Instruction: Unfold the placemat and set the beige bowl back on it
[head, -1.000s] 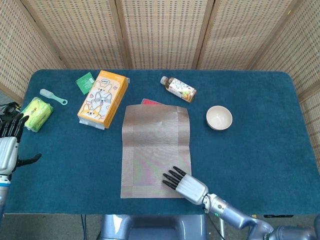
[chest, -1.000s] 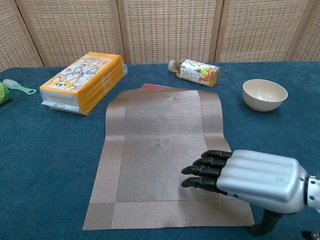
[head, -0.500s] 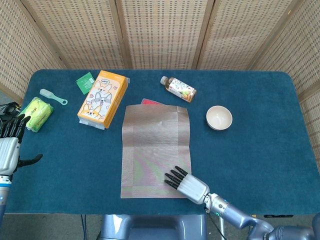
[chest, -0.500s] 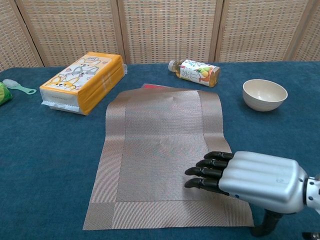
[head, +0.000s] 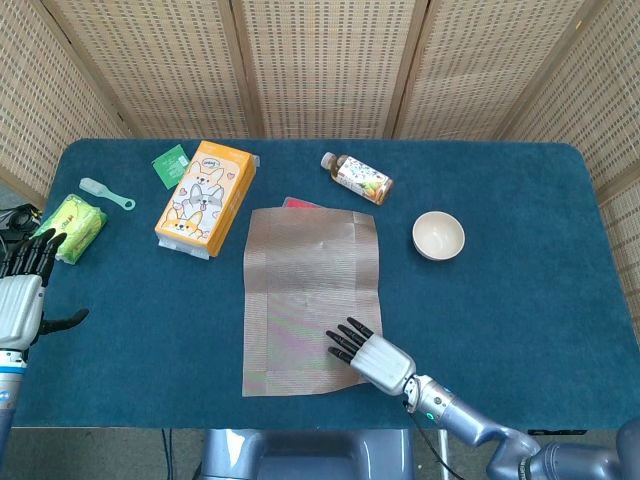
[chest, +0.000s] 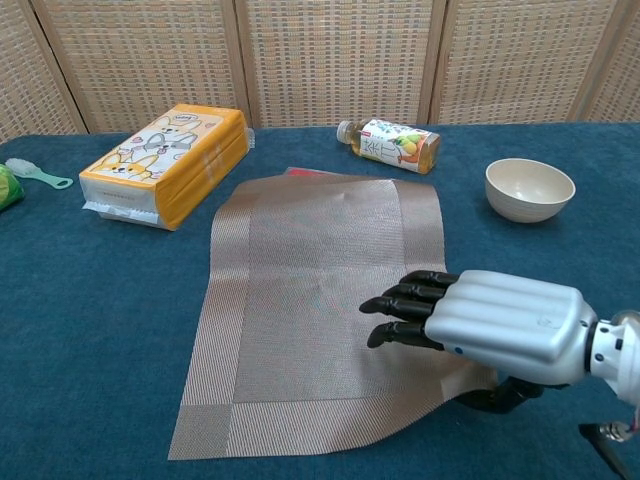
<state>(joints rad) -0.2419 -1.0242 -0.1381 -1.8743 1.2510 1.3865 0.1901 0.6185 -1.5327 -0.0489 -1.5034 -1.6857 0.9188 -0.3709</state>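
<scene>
A woven grey-brown placemat (head: 311, 300) lies spread on the blue bench (head: 520, 320), its near right corner lifted into a soft curl. The right hand (chest: 480, 325) sits over that corner with its dark fingers (chest: 405, 318) stretched forward side by side across the mat. The chest view suggests the thumb is tucked under the raised edge, so the hand appears to be pinching the mat, though the contact itself is hidden beneath the palm.

The beige bowl (head: 438, 236) stands upright on the bare bench, beyond the fingers and off to their right, well apart from the mat's right edge. It is empty.

The mat looks thin, light and floppy, bending where lifted; it probably slides easily on the bench, so it is best taken by an edge or corner and drawn flat. The bowl seems rigid, smooth and possibly breakable; its rim, or a hold around its wall, looks the safest grip.

Only the head view shows the left hand (head: 22, 290), far to the left of the fingers at the bench's edge, fingers spread and holding nothing. It also shows a green packet (head: 75, 225) and a small green sachet (head: 171, 165). The chest view alone reveals the mat's raised corner and the shadowed gap under the palm. Beyond the fingers lie a tissue pack (chest: 165, 150) and a bottle (chest: 392, 143) on its side.
</scene>
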